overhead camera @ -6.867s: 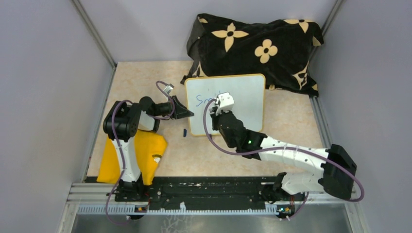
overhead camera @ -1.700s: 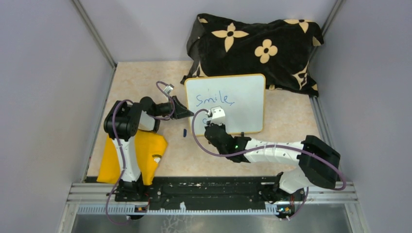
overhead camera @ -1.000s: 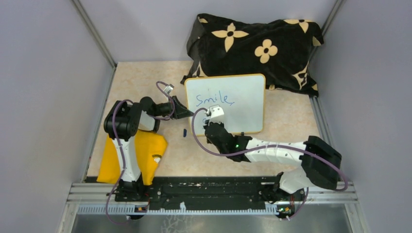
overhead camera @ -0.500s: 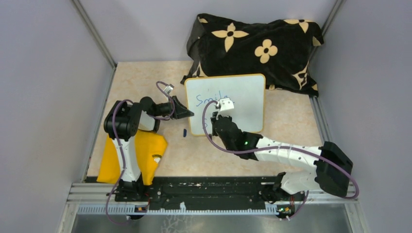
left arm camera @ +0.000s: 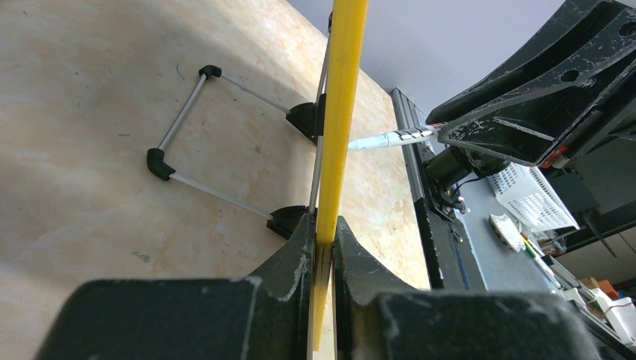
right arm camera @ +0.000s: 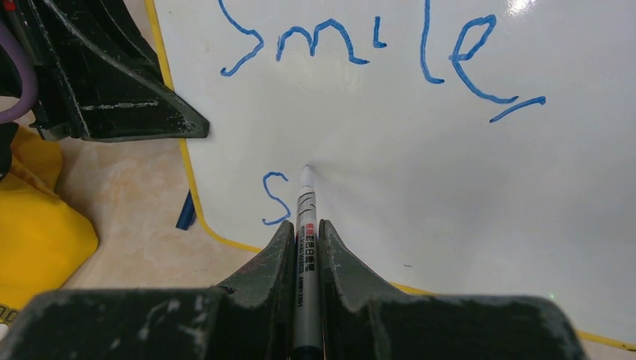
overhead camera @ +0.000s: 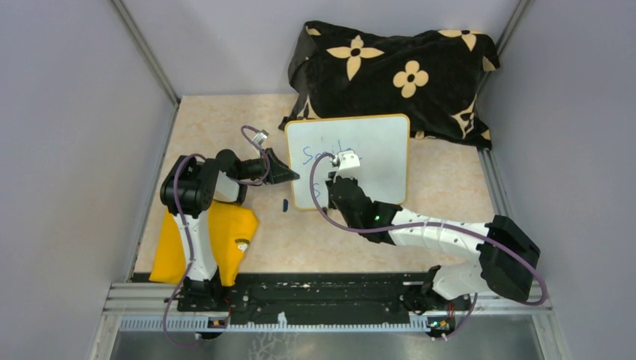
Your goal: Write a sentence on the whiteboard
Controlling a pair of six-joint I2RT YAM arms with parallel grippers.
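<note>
Whiteboard (overhead camera: 382,161): white, thin yellow-orange rim, blue handwriting. Marker (right arm camera: 306,206): grey-white barrel, black print, small red mark, pale tip. Cloth (overhead camera: 397,67) at the table's far edge: black with tan four-petal flowers. Table (overhead camera: 217,124): beige, faintly marbled. Yellow item (overhead camera: 229,229) near the left edge: bright yellow with a small white patch. Small cap (overhead camera: 286,204) by the board's near left corner: dark blue. Left gripper (left arm camera: 324,225) and right gripper (right arm camera: 304,225): black, scuffed grey. Cables (overhead camera: 180,217): purple.

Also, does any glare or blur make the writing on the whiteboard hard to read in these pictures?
Right wrist view: one glare spot at the top right of the whiteboard, clear of the writing, which is sharp; the fingers are softer. Left wrist view: the whiteboard is edge-on, no writing shows. Top view: even light, no glare, but the right arm hides part of the writing.
</note>
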